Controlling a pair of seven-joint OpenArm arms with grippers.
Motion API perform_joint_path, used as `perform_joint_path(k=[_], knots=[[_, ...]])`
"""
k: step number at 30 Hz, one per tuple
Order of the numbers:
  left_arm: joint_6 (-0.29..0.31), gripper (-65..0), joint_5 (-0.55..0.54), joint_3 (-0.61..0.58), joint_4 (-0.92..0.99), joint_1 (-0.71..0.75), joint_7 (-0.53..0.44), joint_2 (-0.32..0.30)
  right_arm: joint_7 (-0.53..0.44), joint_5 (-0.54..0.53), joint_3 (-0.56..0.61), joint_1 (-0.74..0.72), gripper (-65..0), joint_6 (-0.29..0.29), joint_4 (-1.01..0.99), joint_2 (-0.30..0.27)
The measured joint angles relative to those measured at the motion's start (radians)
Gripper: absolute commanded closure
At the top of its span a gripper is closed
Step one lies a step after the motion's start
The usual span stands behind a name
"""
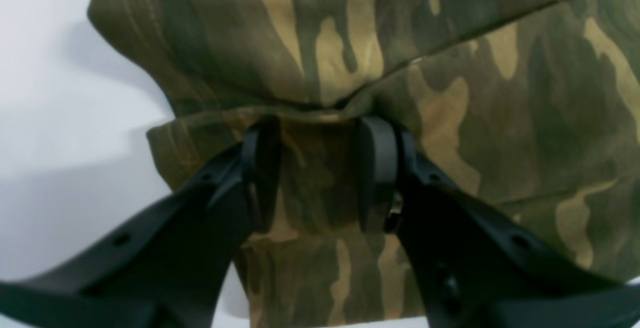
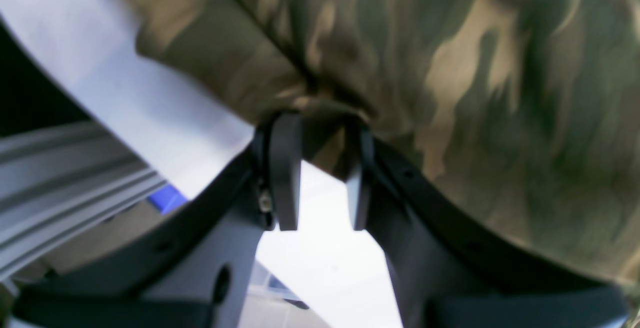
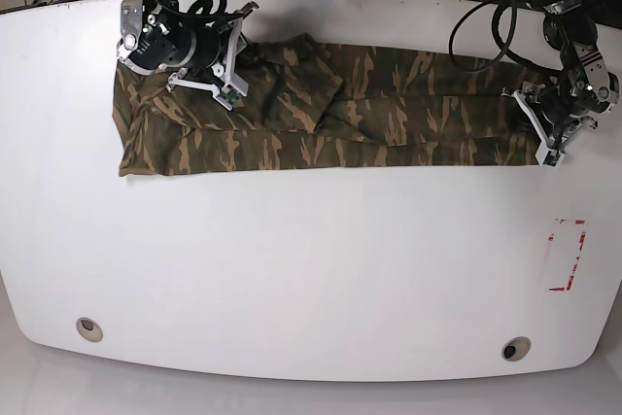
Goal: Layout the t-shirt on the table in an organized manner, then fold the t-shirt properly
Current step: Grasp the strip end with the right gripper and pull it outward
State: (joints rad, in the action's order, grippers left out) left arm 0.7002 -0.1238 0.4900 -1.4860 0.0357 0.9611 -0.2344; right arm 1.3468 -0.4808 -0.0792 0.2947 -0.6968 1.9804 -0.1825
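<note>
You see the t-shirt [image 3: 321,109] stretched in a long band across the far part of the table [image 3: 292,269]. Your left gripper [image 1: 317,168] is still part open around a fold at its edge; your right gripper [image 2: 320,168] clamps a bunched fold at the other end.

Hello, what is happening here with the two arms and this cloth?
Two robot arms are working on a camouflage t-shirt that lies as a long folded strip across the far part of the white table. The left gripper stands on one end of the strip, with cloth between its fingers. The right gripper pinches a fold of cloth at the other end. The folding is not yet finished.
</note>
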Motion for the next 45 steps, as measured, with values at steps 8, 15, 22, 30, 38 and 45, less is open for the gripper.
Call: perform_joint_path(k=[8, 15, 22, 30, 38, 45], knots=[[0.0, -23.2, 0.0, 0.001, 0.003, -0.032, 0.071, -0.01, 0.005, -0.267, -0.034, 0.0, -14.0, 0.0, 0.005, -0.104], [0.0, -23.2, 0.001, 0.043, -0.021, -0.037, 0.092, -0.019, 0.016, -0.434, -0.211, -0.008, -14.3, 0.0, 0.006, -0.111], [-0.003, -23.5, -0.05, 0.092, -0.085, -0.038, 0.113, -0.008, 0.018, -0.379, -0.277, -0.066, -14.1, 0.0, -0.006, -0.101], [0.0, -23.7, -0.201, 0.15, -0.088, -0.056, 0.235, -0.008, -0.04, -0.164, -0.267, -0.114, -14.4, -0.001, -0.033, -0.038], [-0.003, -36.1, -0.294, 0.215, -0.087, -0.066, 0.258, -0.04, -0.166, 0.078, -0.158, -0.15, -14.0, 0.0, -0.117, -0.024], [-0.003, -38.6, -0.323, 0.21, -0.084, -0.066, 0.258, -0.048, -0.296, 0.126, -0.129, -0.164, -14.0, -0.002, -0.29, -0.02]])
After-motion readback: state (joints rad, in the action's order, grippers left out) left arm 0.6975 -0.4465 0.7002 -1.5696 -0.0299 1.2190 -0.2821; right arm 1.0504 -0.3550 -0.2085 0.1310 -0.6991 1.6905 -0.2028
